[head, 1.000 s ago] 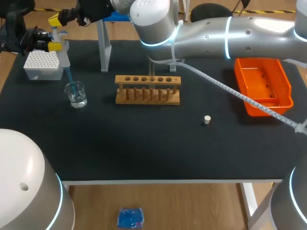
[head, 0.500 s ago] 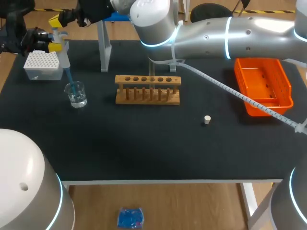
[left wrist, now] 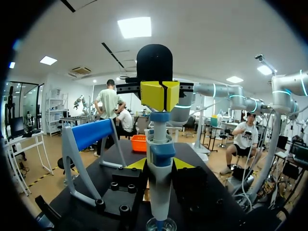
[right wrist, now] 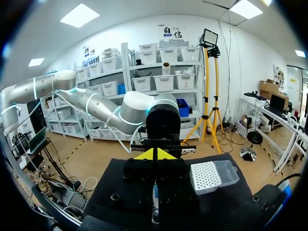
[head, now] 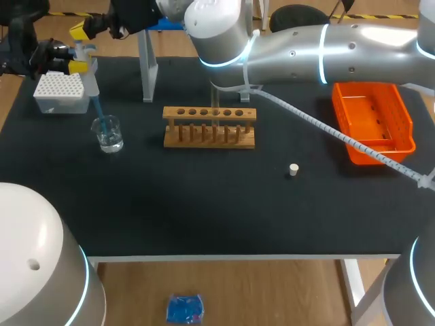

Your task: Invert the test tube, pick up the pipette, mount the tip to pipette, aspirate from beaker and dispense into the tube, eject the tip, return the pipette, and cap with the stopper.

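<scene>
My left gripper (head: 80, 65) is shut on the white and blue pipette (head: 88, 78) at the table's back left. It holds the pipette upright, with the blue tip dipped into the glass beaker (head: 109, 133). In the left wrist view the pipette (left wrist: 159, 185) stands between my yellow fingers (left wrist: 137, 164). My right gripper (head: 80, 29) is shut and sits right on top of the pipette's plunger; its joined yellow tips (left wrist: 159, 95) face the left wrist camera. The wooden rack (head: 209, 127) holds a clear tube (head: 215, 109), partly hidden by my right arm. The small white stopper (head: 293, 170) lies loose on the mat.
A white tip box (head: 61, 92) stands just behind the beaker, also seen ahead of my right gripper (right wrist: 155, 155) as the tip box (right wrist: 211, 175). The blue-topped pipette stand (head: 147, 64) is behind the rack. An orange tray (head: 372, 122) sits at the far right.
</scene>
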Available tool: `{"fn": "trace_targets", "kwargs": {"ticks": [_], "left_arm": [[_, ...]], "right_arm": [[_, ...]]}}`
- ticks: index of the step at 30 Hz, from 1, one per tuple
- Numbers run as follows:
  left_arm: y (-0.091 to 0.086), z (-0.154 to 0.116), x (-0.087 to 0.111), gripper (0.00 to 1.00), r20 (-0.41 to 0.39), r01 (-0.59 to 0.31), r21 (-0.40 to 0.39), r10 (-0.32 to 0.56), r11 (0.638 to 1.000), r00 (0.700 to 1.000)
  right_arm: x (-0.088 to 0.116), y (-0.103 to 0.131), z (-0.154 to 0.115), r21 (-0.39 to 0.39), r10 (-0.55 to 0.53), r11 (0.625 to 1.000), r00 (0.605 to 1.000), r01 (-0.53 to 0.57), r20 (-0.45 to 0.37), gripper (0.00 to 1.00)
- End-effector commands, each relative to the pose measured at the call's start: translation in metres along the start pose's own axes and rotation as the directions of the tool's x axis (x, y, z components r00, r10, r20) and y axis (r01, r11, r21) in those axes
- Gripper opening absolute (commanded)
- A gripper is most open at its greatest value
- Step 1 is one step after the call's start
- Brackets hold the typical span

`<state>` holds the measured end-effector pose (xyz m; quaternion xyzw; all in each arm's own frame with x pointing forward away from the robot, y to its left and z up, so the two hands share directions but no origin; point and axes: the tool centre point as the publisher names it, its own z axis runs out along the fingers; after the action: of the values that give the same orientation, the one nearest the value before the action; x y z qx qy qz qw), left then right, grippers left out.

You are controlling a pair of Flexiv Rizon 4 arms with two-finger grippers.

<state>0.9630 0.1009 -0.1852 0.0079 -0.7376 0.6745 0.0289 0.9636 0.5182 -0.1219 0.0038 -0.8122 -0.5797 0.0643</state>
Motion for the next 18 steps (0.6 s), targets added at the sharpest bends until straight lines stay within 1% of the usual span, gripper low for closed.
{"fn": "trace_targets", "kwargs": {"ticks": [1,18], "left_arm": [[-0.0031,0.0009,0.0008,0.0,0.004,-0.002,0.0,0.002,1.0,1.0],[-0.0031,0.0009,0.0008,0.0,0.004,-0.002,0.0,0.002,1.0,1.0]], "right_arm": [[-0.0021,-0.0029,0.0009,0.008,0.001,1.0,1.0,-0.001,-0.003,0.0],[-0.0026,-0.0098,0.0026,0.014,0.008,1.0,1.0,-0.008,-0.006,0.0]]}}
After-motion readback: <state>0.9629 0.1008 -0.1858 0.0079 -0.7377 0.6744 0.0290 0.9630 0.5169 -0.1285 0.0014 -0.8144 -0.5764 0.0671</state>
